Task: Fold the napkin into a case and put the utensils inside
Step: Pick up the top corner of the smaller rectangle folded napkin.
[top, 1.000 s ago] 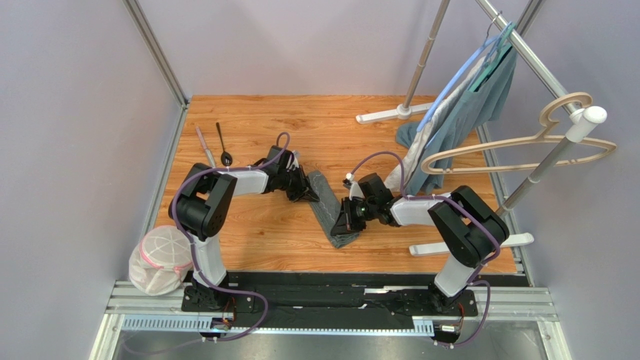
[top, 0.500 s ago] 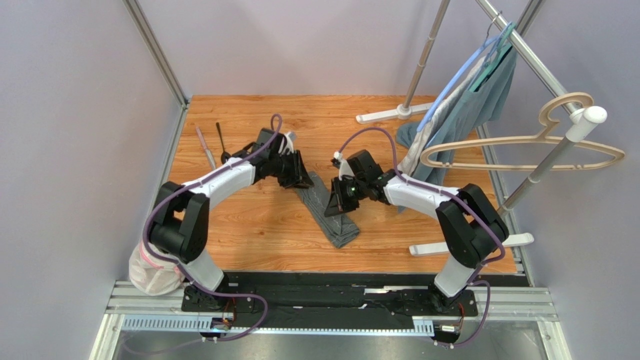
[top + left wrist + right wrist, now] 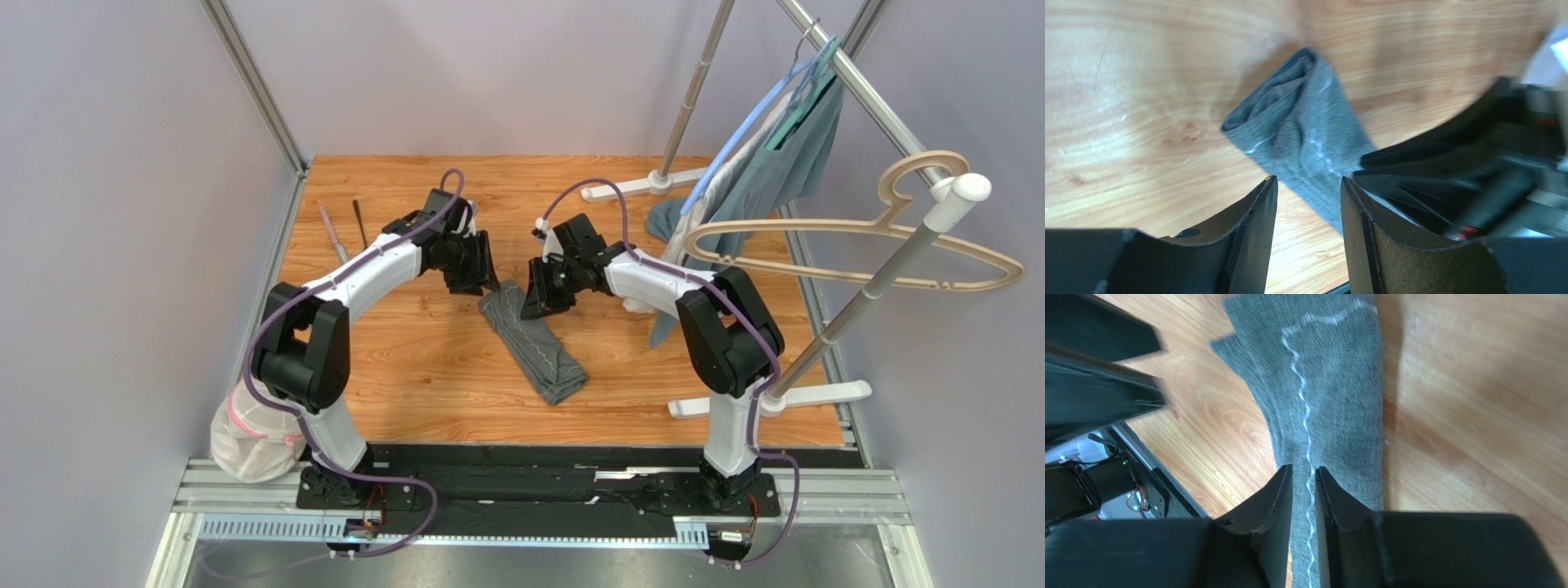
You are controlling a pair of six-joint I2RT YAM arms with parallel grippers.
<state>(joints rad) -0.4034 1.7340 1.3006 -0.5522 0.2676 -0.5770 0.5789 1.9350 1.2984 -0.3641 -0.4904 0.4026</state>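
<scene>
Top external view, from the arm bases outward: a white mesh pouch (image 3: 258, 423) with pink trim sits at the near left corner, beside the left arm's base. Further in, on the wooden table (image 3: 405, 368), the napkin (image 3: 536, 347) lies folded into a narrow dark grey strip. It runs slantwise from near right to far left, and its far end looks rumpled in the left wrist view.

Both arms reach in over that far end. The left gripper (image 3: 1306, 184) hangs just off the strip's far left corner. Its fingers stand well apart with nothing between them, and the cloth shows beyond the tips. The right gripper (image 3: 1304, 471) is right over the strip, its fingers parted by only a thin slit. The pale stitched line shows through the slit, and I can see nothing pinched there.

Beyond the left arm, the knife (image 3: 331, 233) and the spoon (image 3: 359, 221) lie side by side near the table's far left edge, well apart from the napkin.

At the far right a teal-grey garment (image 3: 761, 184) hangs from a rack, with a bare wooden hanger (image 3: 859, 251) nearer on the rail.
</scene>
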